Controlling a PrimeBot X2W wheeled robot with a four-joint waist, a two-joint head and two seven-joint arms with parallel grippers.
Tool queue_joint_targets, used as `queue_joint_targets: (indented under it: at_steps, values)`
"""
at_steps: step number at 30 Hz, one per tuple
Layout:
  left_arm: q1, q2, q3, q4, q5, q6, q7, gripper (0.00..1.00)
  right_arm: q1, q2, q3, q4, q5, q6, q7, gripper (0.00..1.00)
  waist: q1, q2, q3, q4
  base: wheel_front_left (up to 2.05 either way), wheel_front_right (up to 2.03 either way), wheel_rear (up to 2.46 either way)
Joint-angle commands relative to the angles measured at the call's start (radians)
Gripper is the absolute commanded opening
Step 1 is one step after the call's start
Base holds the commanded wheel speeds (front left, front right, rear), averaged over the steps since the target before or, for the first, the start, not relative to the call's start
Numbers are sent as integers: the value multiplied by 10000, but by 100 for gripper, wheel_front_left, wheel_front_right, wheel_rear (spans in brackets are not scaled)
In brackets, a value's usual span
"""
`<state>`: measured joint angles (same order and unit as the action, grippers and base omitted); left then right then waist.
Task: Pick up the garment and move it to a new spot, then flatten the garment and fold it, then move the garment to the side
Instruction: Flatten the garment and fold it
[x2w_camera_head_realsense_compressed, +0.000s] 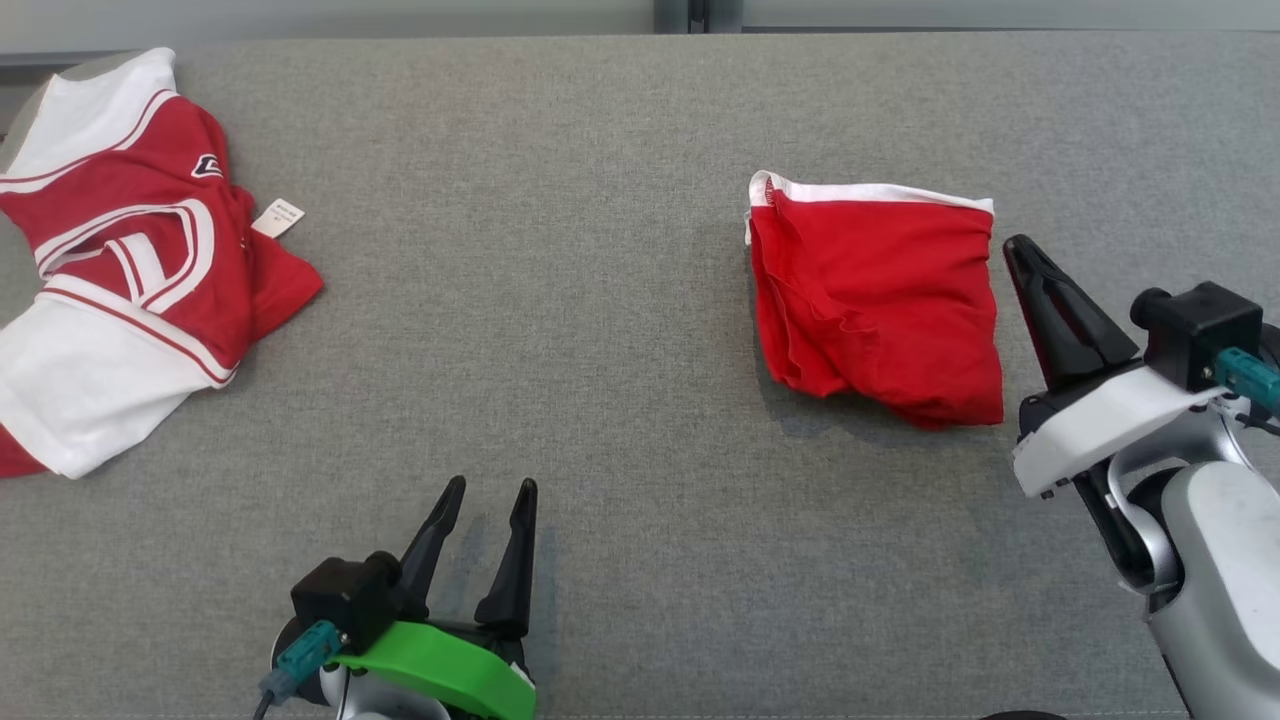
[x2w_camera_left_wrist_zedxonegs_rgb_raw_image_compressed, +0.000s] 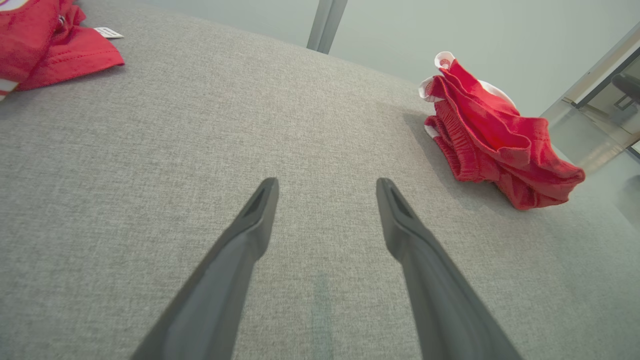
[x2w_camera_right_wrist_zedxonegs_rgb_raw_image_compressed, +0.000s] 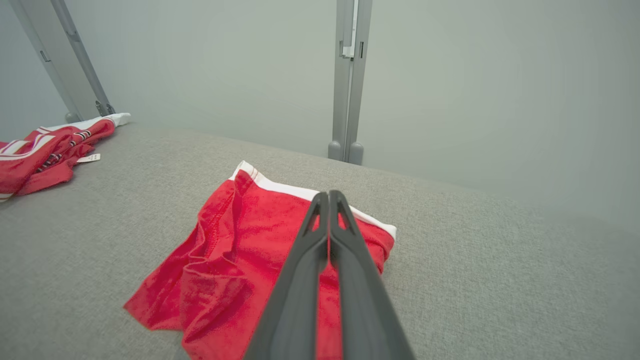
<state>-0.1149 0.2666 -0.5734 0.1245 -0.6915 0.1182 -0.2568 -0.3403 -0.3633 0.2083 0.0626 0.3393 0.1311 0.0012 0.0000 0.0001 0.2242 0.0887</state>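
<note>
The garment (x2w_camera_head_realsense_compressed: 880, 300) is a red pair of shorts with a white waistband, lying folded on the right half of the grey table. It shows as a bunched red heap (x2w_camera_left_wrist_zedxonegs_rgb_raw_image_compressed: 490, 135) in the left wrist view. My right gripper (x2w_camera_head_realsense_compressed: 1018, 248) is shut with nothing between its fingers, its tip just right of the garment's upper right corner. In the right wrist view the closed fingers (x2w_camera_right_wrist_zedxonegs_rgb_raw_image_compressed: 328, 194) point over the red cloth (x2w_camera_right_wrist_zedxonegs_rgb_raw_image_compressed: 240, 260) without gripping it. My left gripper (x2w_camera_head_realsense_compressed: 491, 487) stands open and empty near the table's front edge, well left of the garment, with bare table between its fingers (x2w_camera_left_wrist_zedxonegs_rgb_raw_image_compressed: 327, 182).
A second piece of clothing, a red and white jersey (x2w_camera_head_realsense_compressed: 120, 270) with a small tag, lies crumpled at the far left (x2w_camera_left_wrist_zedxonegs_rgb_raw_image_compressed: 45, 45) (x2w_camera_right_wrist_zedxonegs_rgb_raw_image_compressed: 45, 150). The grey fabric table (x2w_camera_head_realsense_compressed: 560, 330) spreads between the two. A metal post (x2w_camera_right_wrist_zedxonegs_rgb_raw_image_compressed: 347, 80) stands behind the far edge.
</note>
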Motion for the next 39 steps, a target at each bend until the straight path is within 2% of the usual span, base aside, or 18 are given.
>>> queue_joint_targets:
  at_steps: [1,4,6,9,13,19,26,36,39]
  values:
    - [-120,-39,20,-21,55,-53,-45,100,92,193,-169,402,-362,-5,-629,0,0,-1,182,58,0,0,0]
    - [-321,-118,2,17,90,-93,-53,100,-121,774,-385,1667,-1237,-5,-2014,0,0,-1,419,141,0,0,0]
    - [-403,-165,-23,62,111,-108,-55,100,-434,1175,-462,2543,-1747,-5,-2451,0,0,-1,566,183,0,0,0]
    - [-549,-212,-62,121,166,-122,-45,100,-881,1789,-581,3653,-2272,-9,-2646,0,0,-1,737,282,0,0,0]
    - [-704,-274,-82,181,178,-150,-42,100,-1402,2263,-723,4201,-2810,-9,-2668,0,0,-1,898,460,0,0,0]
    - [-853,-360,-160,301,193,-218,-47,100,-1550,2534,-319,4623,-3021,-9,-2674,0,0,-1,949,656,0,0,0]
    - [-822,-475,-167,507,145,-271,-64,100,-1538,2622,909,5173,-2684,-9,-2670,0,0,-1,764,803,0,0,0]
    - [-354,-436,25,560,88,-227,-94,100,-1170,2207,1389,4504,-1980,-9,-2670,0,0,-1,226,575,0,0,0]
    - [-59,-344,169,588,23,-209,-102,100,-736,1979,1207,4022,-1817,-9,-2668,0,0,-1,-265,369,0,0,0]
